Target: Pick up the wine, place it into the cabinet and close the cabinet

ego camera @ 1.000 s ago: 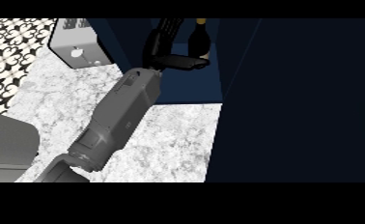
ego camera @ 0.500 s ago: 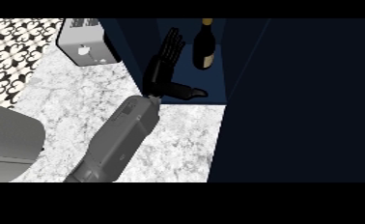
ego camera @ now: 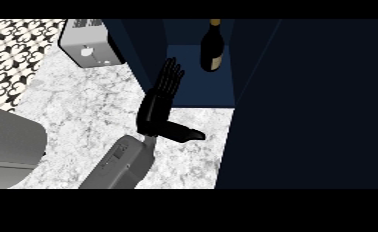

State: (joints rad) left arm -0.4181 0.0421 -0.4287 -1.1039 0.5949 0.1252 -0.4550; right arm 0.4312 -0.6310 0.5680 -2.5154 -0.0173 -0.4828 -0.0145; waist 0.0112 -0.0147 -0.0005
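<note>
1 wine bottle [ego camera: 212,46] stands far in the scene, upright inside the open cabinet [ego camera: 196,88], and it's the only bottle there. 1 cabinet, dark blue, with 1 door [ego camera: 310,101] filling the right side. 1 toaster [ego camera: 88,43], silver, sits far left on the counter [ego camera: 81,106]. 1 counter, marbled white and grey. 1 hand [ego camera: 159,106] shows, black, fingers straight, in the middle, on 1 grey forearm [ego camera: 118,163] coming up from the near edge. 1 grey rounded shape [ego camera: 18,143] sits at the near left edge; what it is can't be told.
</note>
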